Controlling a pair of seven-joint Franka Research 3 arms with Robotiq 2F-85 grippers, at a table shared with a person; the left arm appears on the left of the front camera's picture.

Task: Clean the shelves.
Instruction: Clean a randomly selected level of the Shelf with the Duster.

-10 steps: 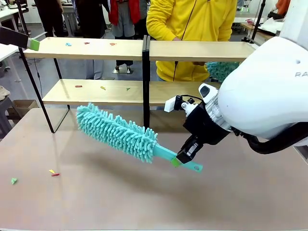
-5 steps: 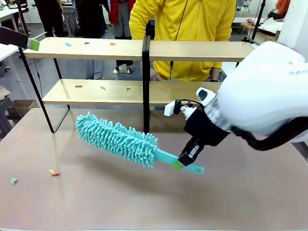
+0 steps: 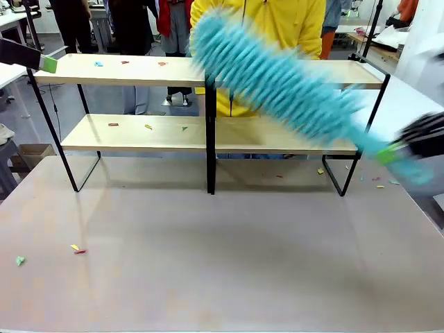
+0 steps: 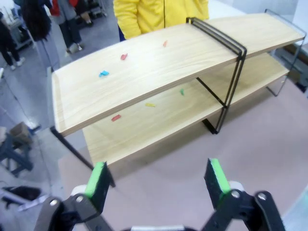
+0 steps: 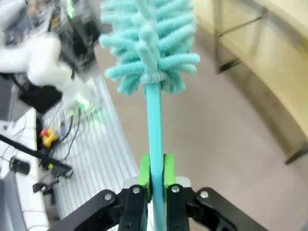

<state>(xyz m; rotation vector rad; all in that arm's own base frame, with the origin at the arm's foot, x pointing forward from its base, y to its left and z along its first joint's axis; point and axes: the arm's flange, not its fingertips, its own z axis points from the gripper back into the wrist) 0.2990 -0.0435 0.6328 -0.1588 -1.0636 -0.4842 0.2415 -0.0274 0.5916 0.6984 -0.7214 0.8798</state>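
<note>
Right gripper [image 5: 155, 169] clenched the duster [image 3: 277, 76] by its handle, blurred head slanting toward ten o'clock, seemingly across the shelves [image 3: 132, 135]; left gripper [image 4: 156, 179] gaped empty.

No text, label, brand, number or sign can be read anywhere; whatever print there may be is too blurred or too small to make out.
</note>
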